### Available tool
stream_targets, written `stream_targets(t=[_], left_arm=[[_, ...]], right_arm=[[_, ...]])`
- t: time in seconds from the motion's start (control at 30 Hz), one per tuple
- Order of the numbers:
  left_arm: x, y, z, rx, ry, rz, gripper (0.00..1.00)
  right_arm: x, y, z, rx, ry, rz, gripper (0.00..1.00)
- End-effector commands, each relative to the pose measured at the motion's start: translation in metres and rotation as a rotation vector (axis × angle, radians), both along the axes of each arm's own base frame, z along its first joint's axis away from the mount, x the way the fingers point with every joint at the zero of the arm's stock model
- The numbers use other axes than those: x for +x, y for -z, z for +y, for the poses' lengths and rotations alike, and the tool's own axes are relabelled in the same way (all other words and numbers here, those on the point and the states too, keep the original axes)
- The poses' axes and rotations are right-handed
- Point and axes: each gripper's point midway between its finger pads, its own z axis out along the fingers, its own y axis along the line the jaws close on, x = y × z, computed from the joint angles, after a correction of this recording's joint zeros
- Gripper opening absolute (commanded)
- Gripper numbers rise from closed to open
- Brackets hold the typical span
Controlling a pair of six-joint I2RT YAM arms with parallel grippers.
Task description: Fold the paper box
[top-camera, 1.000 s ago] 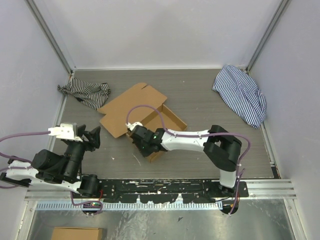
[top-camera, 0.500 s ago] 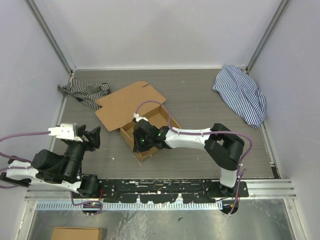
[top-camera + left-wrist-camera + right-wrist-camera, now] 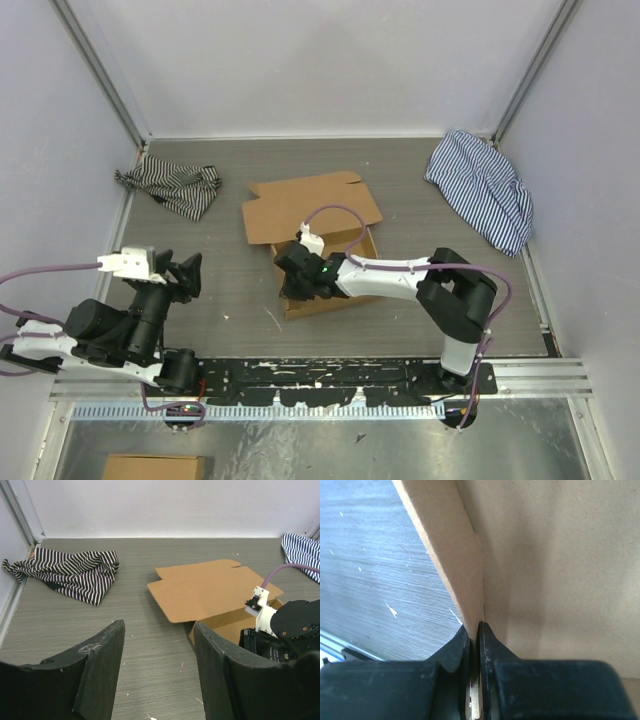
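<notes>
— Grey wood-grain worktop [image 3: 420, 180] inside white walls, one black-and-white striped cloth [image 3: 172, 187] bunched at upper left, a blue-and-white striped cloth [image 3: 482, 190] at upper right. What's different from a second ago?

— The plain brown die-cut cardboard paper box [image 3: 312, 205] has been swung round. Its big flat lid panel pointed toward the upper left of the overhead view, almost touching the black-and-white cloth. Now it points straight up the frame and lies well apart from that cloth. The whole box has also slid a little rightward, to the middle of the frame.

— What moved it?

— The right arm's black two-finger tool [image 3: 474, 628]. Its wrist view shows the jaws pinched tight on a thin upright cardboard wall, and overhead that grip sits at the tray's left edge. The left arm's black tool [image 3: 159, 630] hangs at lower left with its jaws apart, holding nothing, well away from the box.

— What does that mean for the folding?

— My guess is that it's a repositioning, squaring the box to the arms so the lid can be brought over. The turn itself added no fold.

— And the box's shape now?

— Half made. A shallow tray with raised walls sits in the centre, partly hidden under the right arm. The lid panel lies flat on the worktop behind it, its far edge notched with tabs. The lid is not yet closed.
</notes>
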Motion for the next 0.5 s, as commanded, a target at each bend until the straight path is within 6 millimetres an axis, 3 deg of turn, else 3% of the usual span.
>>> stream_targets(t=[0.0,0.13,0.2,0.27,0.33,0.47], left_arm=[[0.0,0.013,0.019,0.006,-0.103,0.058,0.64],[0.0,0.013,0.019,0.007,-0.104,0.057,0.64],[0.0,0.013,0.019,0.008,-0.104,0.057,0.64],[0.0,0.013,0.019,0.01,-0.106,0.055,0.64],[0.0,0.013,0.019,0.015,-0.107,0.052,0.64],[0.0,0.013,0.017,0.026,-0.109,0.047,0.64]], right_arm=[[0.014,-0.05,0.022,0.115,0.168,0.006,0.04],[0.023,-0.067,0.042,0.125,0.164,0.0,0.29],[0.027,-0.074,0.049,0.076,0.146,-0.007,0.37],[0.034,-0.08,0.045,-0.005,0.159,-0.059,0.51],[0.038,-0.087,0.038,-0.051,0.157,-0.1,0.54],[0.05,-0.107,0.003,-0.112,0.212,-0.199,0.58]])
